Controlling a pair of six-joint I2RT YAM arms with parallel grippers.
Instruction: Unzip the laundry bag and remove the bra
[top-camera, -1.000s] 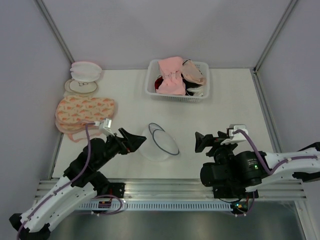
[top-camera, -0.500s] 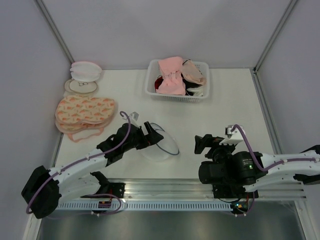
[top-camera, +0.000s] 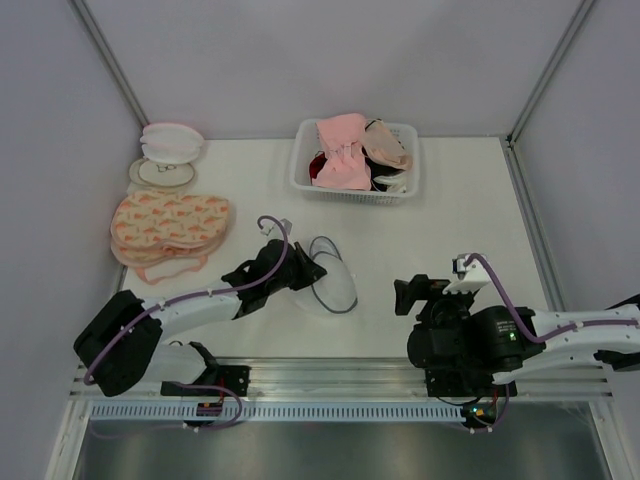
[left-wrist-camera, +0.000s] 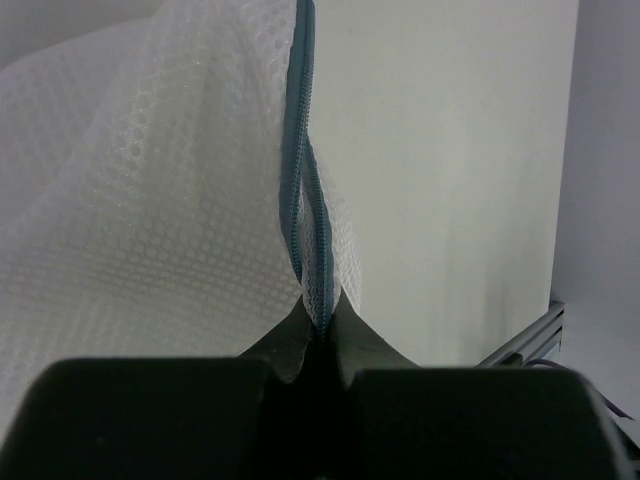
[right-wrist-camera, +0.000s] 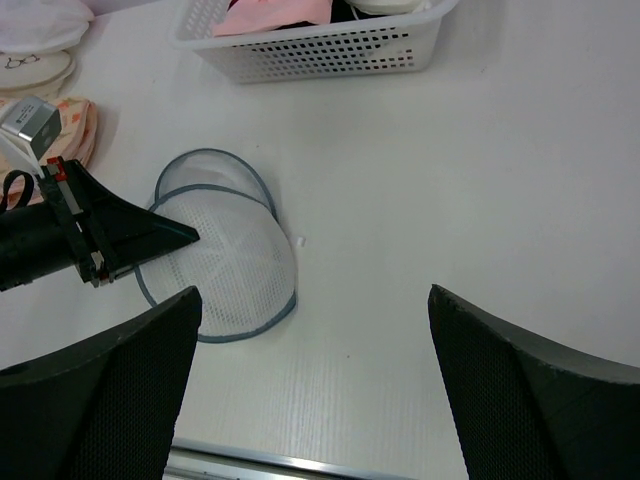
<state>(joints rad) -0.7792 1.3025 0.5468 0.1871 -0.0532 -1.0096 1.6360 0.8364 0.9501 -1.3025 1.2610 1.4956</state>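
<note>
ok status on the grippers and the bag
Left gripper shut on the laundry bag rim. Right gripper open, hanging clear of it. Nothing in the way.

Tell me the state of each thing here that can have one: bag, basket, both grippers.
laundry bag, rim pinched; zipped or unzipped unclear.
left gripper, shut on the laundry bag's rim.
right gripper, open, empty.
basket, holds garments.

white arms (top-camera: 200, 312), black joints and wrists, purple cables (top-camera: 497, 280) along each
</note>
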